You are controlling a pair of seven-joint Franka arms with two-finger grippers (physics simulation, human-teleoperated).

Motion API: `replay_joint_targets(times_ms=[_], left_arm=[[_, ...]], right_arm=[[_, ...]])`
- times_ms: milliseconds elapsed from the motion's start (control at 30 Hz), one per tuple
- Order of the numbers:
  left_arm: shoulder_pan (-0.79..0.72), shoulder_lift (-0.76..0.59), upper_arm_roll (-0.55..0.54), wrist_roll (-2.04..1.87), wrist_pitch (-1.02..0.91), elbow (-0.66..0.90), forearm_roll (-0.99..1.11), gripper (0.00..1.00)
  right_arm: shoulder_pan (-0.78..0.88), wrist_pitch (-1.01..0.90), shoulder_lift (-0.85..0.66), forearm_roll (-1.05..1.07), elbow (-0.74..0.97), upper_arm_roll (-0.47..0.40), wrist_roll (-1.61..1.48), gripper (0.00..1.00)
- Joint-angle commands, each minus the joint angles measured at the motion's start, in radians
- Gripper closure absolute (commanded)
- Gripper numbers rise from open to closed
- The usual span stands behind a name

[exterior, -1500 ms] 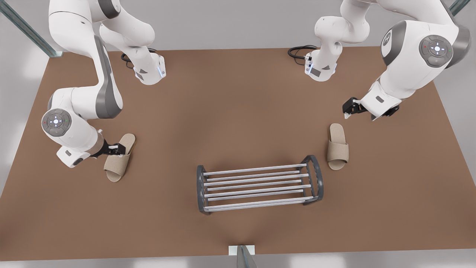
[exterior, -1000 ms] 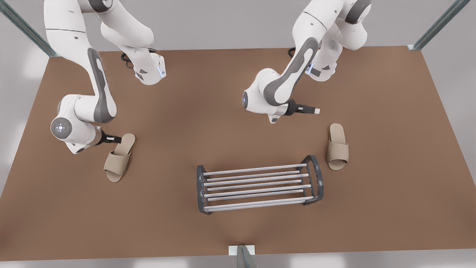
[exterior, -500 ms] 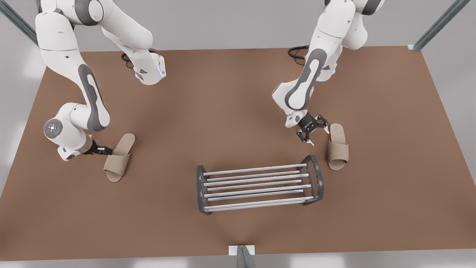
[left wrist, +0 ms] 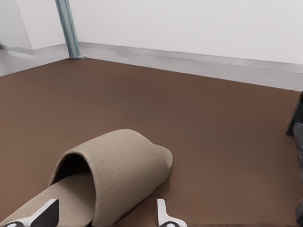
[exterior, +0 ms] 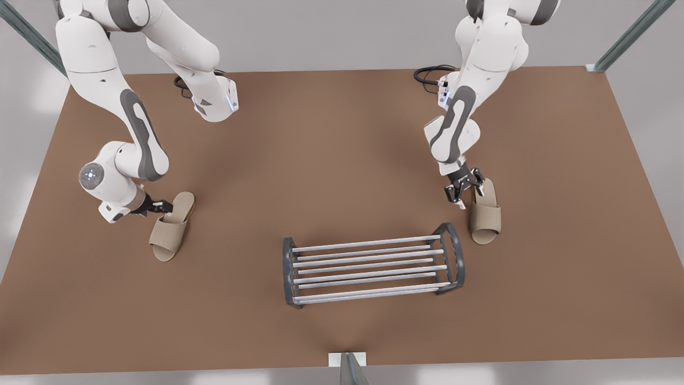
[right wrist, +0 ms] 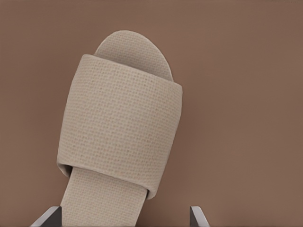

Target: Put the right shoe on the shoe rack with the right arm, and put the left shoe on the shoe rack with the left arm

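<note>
- Two beige woven slippers on the brown table flank the grey-framed, silver-barred shoe rack.
- Left gripper — fingers wide, astride the left shoe heel.
- Right gripper — fingers wide over the right shoe heel.

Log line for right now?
left gripper open at left shoe heel | right gripper open above right shoe heel | both shoes on table

brown table | black cables at far edge | grey wall
</note>
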Motion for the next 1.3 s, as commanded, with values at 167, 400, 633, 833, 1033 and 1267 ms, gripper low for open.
replay_joint_targets(times_ms=[167, 400, 633, 833, 1033, 1267], left_arm=[[0.039, 0.001, 0.034, -0.269, 0.113, 0.018, 0.339, 0.0], [0.08, 0.079, 0.042, -0.275, 0.113, 0.107, 0.401, 0.0], [0.097, 0.147, 0.042, -0.28, 0.121, 0.149, 0.424, 0.0], [0.109, 0.171, 0.042, -0.279, 0.121, 0.18, 0.442, 0.0], [0.106, 0.17, 0.042, -0.281, 0.121, 0.185, 0.442, 0.38], [0.08, 0.153, 0.044, -0.275, 0.114, 0.197, 0.442, 0.73]], right_arm=[[-0.021, 0.128, 0.075, -0.001, 0.042, 0.0, -0.112, 0.0], [-0.03, 0.165, 0.121, -0.003, 0.069, 0.0, -0.139, 0.0], [-0.031, 0.165, 0.168, -0.004, 0.111, 0.0, -0.139, 0.0], [-0.033, 0.166, 0.197, -0.004, 0.14, 0.0, -0.141, 0.03], [-0.033, 0.165, 0.201, -0.003, 0.15, 0.0, -0.145, 0.58], [-0.028, 0.16, 0.198, -0.003, 0.154, 0.001, -0.182, 0.79]])
